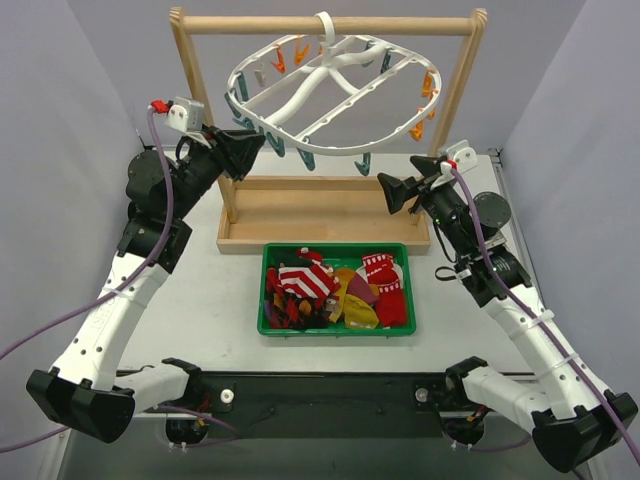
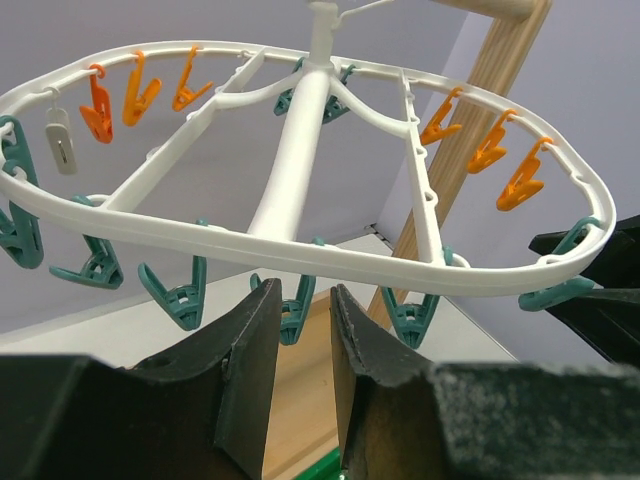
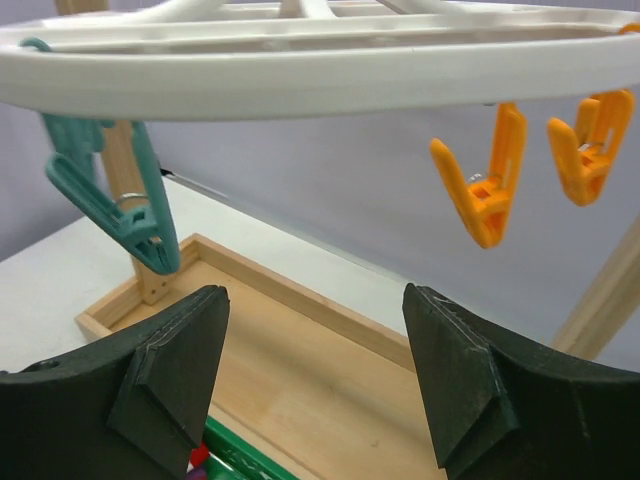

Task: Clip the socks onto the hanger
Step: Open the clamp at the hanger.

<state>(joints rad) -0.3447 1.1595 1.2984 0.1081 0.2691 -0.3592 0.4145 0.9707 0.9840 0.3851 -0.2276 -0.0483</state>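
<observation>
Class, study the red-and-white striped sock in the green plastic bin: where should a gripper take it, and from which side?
Pinch the middle of the red-and-white striped fabric sock, coming straight down from above. It lies on top of the other socks, and the walls of the green plastic bin would likely block any sideways approach.

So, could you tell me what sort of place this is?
Most likely a robotics lab bench, not a laundry room: plain panels enclose a white table, and the wooden rack with its hanger and the green bin of socks look like staged props.
</observation>
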